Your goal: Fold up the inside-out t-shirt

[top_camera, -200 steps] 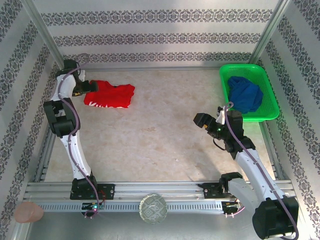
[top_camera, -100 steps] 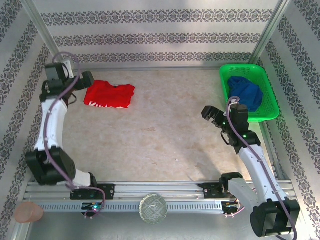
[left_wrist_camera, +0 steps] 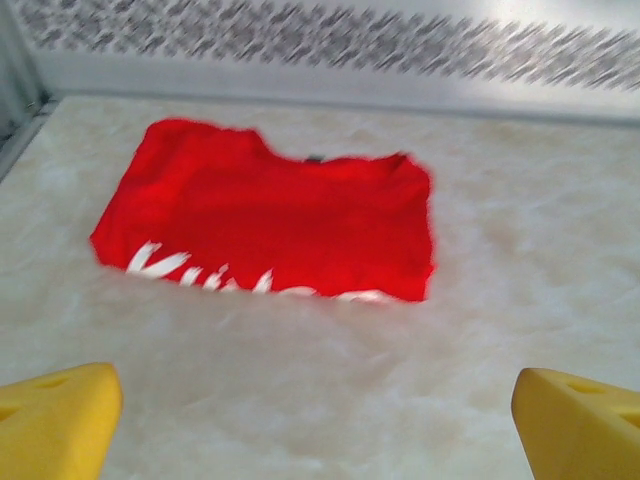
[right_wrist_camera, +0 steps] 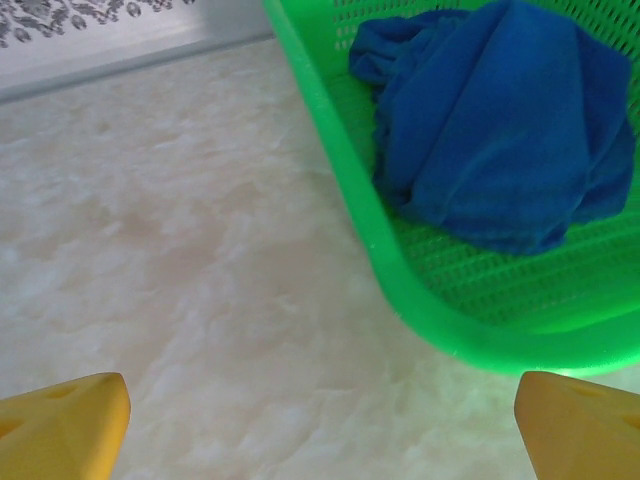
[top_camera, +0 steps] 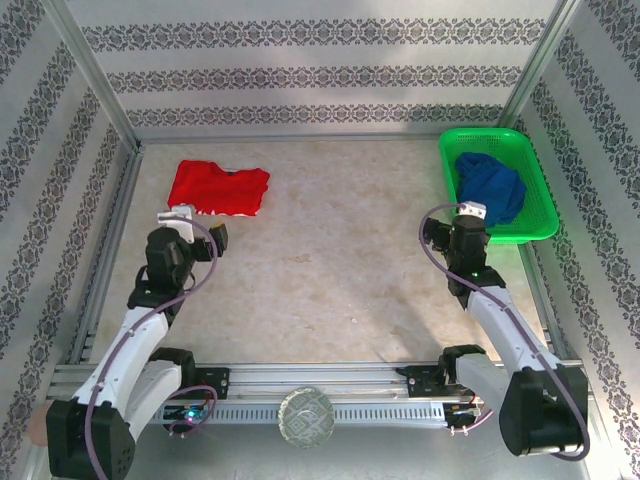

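The t-shirt [top_camera: 219,189] lies flat at the desk's [top_camera: 330,250] far left. The left end effector [left_wrist_camera: 320,415] gapes wide and empty near it; the right end effector [right_wrist_camera: 320,420], equally wide and empty, faces the basket [top_camera: 497,135].

Matt red cloth t-shirt [left_wrist_camera: 275,225] lies on smooth marbled table [top_camera: 330,260]; basket [right_wrist_camera: 420,300] glossy plastic.
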`<action>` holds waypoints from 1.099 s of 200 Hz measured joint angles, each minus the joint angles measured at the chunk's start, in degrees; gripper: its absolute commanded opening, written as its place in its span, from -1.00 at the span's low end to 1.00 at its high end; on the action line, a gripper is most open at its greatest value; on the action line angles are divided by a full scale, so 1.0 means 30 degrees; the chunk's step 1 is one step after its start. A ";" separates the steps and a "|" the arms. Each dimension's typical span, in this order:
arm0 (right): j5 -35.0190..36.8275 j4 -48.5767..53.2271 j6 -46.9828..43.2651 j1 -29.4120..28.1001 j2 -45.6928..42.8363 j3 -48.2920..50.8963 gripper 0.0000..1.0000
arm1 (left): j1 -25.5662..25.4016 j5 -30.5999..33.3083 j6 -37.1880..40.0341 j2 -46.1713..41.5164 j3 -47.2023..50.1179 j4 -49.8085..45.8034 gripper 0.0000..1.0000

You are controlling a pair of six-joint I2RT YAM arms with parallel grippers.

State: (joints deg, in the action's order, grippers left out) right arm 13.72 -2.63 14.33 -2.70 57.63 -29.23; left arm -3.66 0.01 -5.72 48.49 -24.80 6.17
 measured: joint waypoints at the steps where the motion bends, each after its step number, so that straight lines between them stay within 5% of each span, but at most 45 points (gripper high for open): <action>1: 0.0022 -0.0073 -0.0058 0.0000 0.0051 0.0022 0.97 | 0.0000 0.0051 0.0036 0.0058 0.0073 0.0080 0.99; 55: 0.0597 -0.6696 -0.2441 0.0415 0.4918 0.1290 0.97 | 0.0000 0.1851 0.1355 0.8371 0.2565 0.9726 0.99; 97: -0.2419 -1.3005 -0.3228 0.1341 0.7599 0.2149 0.97 | 0.0262 0.2127 0.1770 1.4426 0.3446 1.7085 0.99; 112: -0.3213 -1.6531 -0.3351 0.1486 0.9304 0.2987 0.97 | 0.0481 0.1989 0.1770 1.4608 0.3395 1.7267 0.99; 162: -0.5603 -1.6334 -0.3599 0.1479 1.0069 0.2783 0.97 | 0.1107 -0.0211 0.1836 1.4520 0.1071 1.6815 0.99; 220: -0.5180 -1.6502 -0.3920 0.0969 1.0069 0.2754 0.97 | 0.1479 -0.1020 0.1836 1.4506 0.0758 1.6058 0.99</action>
State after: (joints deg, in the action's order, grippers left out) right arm -1.83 -52.14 2.57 0.21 87.83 -20.97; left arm 0.78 -3.05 -0.21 92.01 -22.52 54.35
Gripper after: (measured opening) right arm 0.984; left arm 0.994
